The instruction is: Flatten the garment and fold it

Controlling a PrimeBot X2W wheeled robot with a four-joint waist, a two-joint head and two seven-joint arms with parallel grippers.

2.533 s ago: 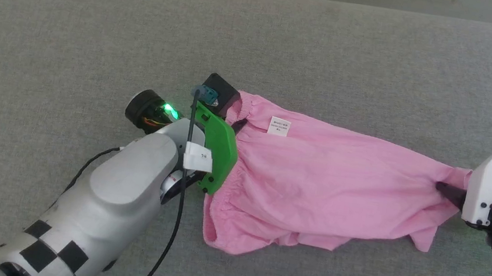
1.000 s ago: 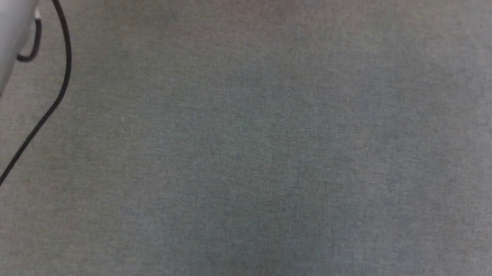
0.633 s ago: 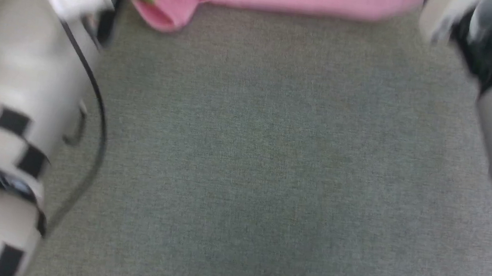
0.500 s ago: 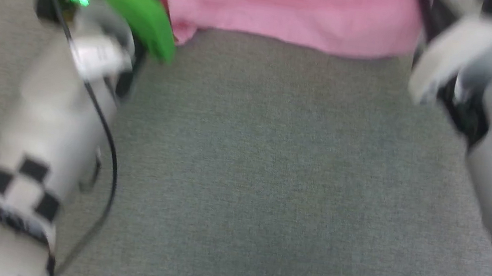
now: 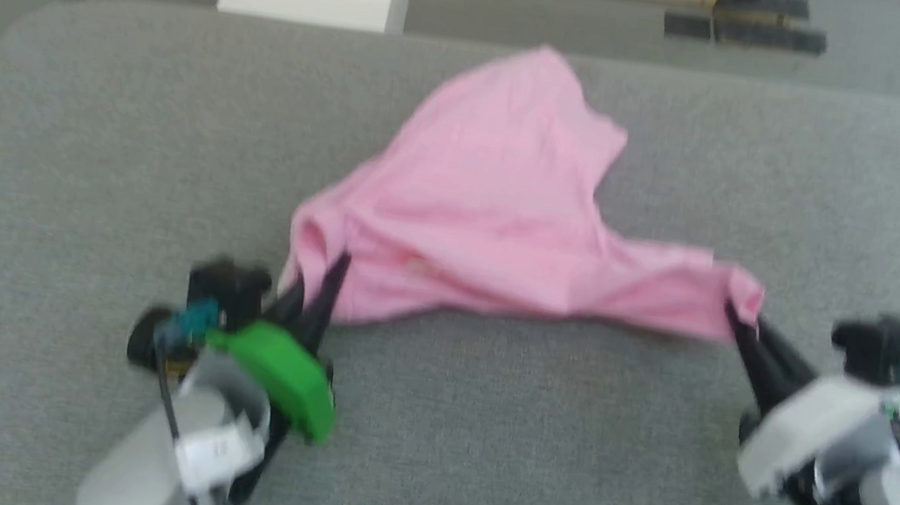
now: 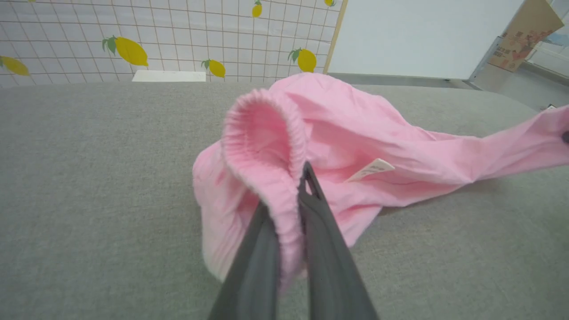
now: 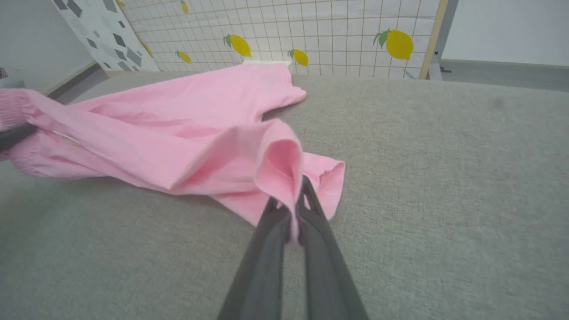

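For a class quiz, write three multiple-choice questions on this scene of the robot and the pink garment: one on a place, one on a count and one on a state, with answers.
1. Which part of the garment does the left claw grip?
A. the gathered waistband
B. a pocket
C. a button

2. How many claws hold the garment?
A. none
B. one
C. two

3. How does the garment lie?
A. neatly folded
B. rumpled, stretched between the claws
C. rolled into a ball

Answers:
1 A: the left wrist view shows its fingers shut on the elastic band.
2 C: the right claw pinches the other end too.
3 B: the cloth is creased and spread unevenly on the grey surface.
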